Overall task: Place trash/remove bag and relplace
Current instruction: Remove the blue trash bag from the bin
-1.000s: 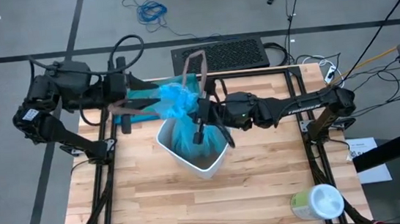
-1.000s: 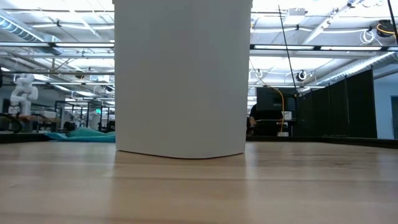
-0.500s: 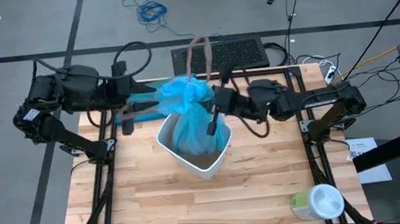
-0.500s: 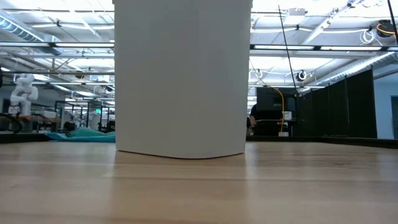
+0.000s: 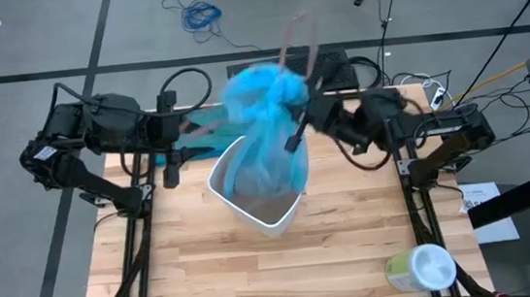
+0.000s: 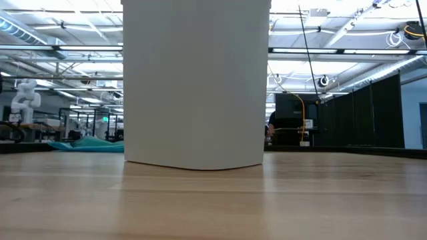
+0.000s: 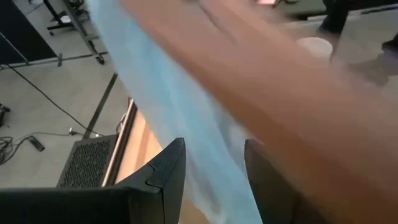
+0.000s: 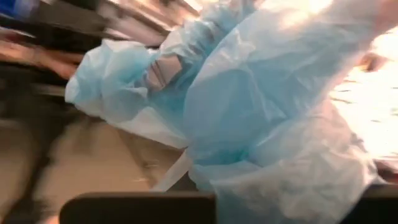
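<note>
The bin (image 5: 259,208) stands on the table (image 5: 199,272) near its centre. The bag (image 5: 266,134) hangs partly inside the bin, rising above its rim. The tub (image 5: 420,270) stands at the table's front right corner, well apart from the bin.

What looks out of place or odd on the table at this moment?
The wipes tub stands upright at the table's near right corner. A teal bag lies loose at the far edge. The blue bag hangs half out of the white bin, lifted by the right claw.
</note>
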`<state>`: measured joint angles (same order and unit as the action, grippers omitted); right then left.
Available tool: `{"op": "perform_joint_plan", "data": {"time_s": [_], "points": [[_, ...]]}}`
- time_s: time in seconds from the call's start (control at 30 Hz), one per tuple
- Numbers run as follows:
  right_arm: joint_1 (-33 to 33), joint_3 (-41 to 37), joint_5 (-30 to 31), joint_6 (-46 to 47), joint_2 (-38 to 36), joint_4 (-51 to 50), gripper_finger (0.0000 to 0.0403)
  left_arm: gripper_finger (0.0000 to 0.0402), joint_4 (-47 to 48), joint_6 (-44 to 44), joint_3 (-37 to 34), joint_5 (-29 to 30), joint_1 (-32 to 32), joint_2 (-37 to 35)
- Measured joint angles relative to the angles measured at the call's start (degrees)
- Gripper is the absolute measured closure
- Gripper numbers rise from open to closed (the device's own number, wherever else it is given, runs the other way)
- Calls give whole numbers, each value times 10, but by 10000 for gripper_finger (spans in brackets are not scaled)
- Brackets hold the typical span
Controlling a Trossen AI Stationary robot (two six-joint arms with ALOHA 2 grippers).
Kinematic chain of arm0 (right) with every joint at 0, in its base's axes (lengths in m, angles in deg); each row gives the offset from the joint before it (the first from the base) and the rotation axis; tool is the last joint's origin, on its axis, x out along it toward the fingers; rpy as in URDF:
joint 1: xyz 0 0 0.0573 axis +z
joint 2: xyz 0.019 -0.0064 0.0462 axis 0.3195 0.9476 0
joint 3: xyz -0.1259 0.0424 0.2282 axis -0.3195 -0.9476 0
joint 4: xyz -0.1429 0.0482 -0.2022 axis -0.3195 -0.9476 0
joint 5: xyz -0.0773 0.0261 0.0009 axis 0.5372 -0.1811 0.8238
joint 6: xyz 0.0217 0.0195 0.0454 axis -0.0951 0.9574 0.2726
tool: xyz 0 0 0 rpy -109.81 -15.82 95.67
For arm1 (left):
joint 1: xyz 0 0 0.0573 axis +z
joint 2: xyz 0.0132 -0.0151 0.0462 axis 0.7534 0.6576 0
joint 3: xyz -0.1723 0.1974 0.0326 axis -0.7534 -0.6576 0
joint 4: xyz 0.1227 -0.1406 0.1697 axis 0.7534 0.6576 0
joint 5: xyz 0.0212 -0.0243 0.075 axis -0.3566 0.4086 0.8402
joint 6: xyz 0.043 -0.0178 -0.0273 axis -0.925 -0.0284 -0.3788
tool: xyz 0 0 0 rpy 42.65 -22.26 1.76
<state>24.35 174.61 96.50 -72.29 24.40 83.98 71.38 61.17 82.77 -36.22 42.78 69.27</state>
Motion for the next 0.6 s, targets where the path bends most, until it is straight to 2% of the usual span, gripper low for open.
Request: {"op": "perform_joint_plan", "data": {"time_s": [0.17,0.4,0.6], "points": [[-50,0,80,-45,-25,-13,403,241,32,15,-4,37,0,3],[-133,0,96,-49,-51,-47,403,242,48,29,-49,48,0,5],[-170,0,137,-76,-83,-63,403,242,51,28,-78,61,0,5]]}}
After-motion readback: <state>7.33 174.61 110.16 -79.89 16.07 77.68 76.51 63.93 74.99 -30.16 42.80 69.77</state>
